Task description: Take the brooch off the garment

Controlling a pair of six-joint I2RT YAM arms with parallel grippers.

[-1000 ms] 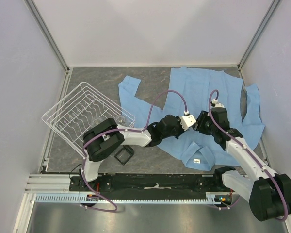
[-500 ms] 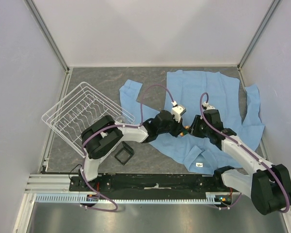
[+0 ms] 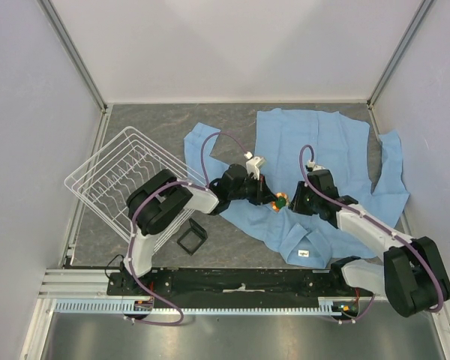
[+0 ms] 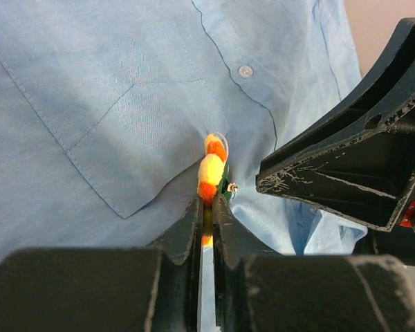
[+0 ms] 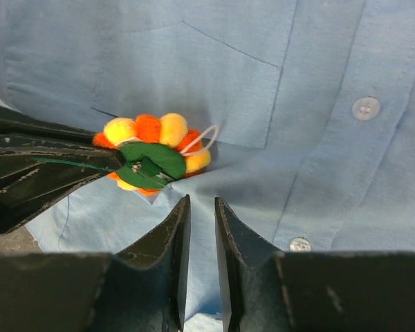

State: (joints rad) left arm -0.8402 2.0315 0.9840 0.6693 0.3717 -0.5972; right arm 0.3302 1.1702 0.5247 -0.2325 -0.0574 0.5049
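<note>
You have a grey mottled table (image 3: 150, 124). A light blue shirt (image 3: 337, 142) lies rumpled across its right half. A white wire dish rack (image 3: 127, 176) sits left, seemingly tilted. A black square frame (image 3: 190, 238) lies near the front edge, just beside the rack.

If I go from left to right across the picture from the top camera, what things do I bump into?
Wire rack → black square frame → left gripper → brooch → right gripper. The blue shirt is left out because it stretches under several of these.
</note>
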